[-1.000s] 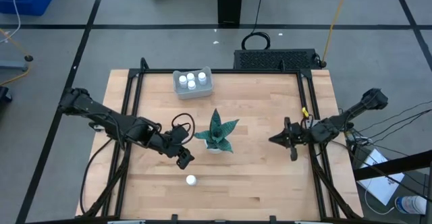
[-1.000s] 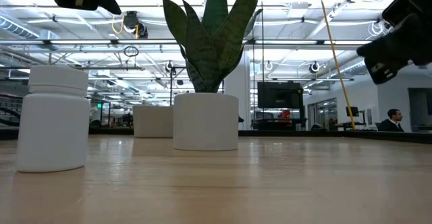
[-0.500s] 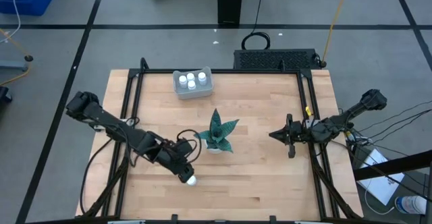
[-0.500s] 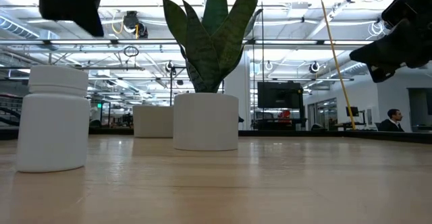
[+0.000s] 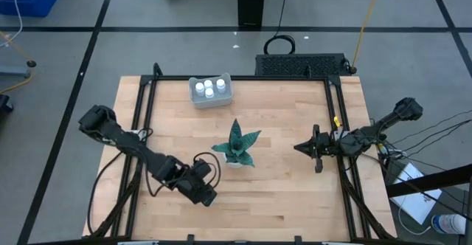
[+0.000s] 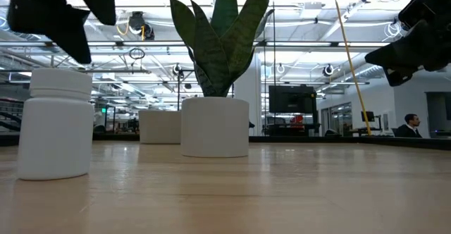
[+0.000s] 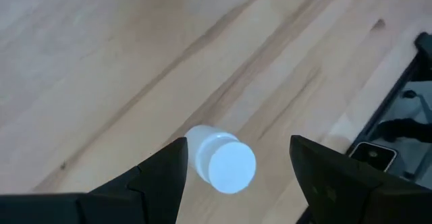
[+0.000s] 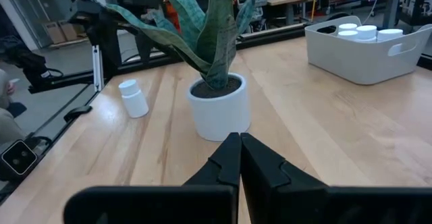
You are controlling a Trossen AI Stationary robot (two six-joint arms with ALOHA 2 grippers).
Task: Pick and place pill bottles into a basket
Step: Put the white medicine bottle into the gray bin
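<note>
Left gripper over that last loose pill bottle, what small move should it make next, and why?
Probably lower straight down, then close. The left gripper hangs above the upright pill bottle with its jaws open either side of the cap, not touching it. Four other bottles already sit in the basket.

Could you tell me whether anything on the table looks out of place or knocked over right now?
Nothing stands out. One pill bottle stands upright, apart from the four already in the basket, with the left end effector open around it. The plant is upright, and nothing is spilled.
</note>
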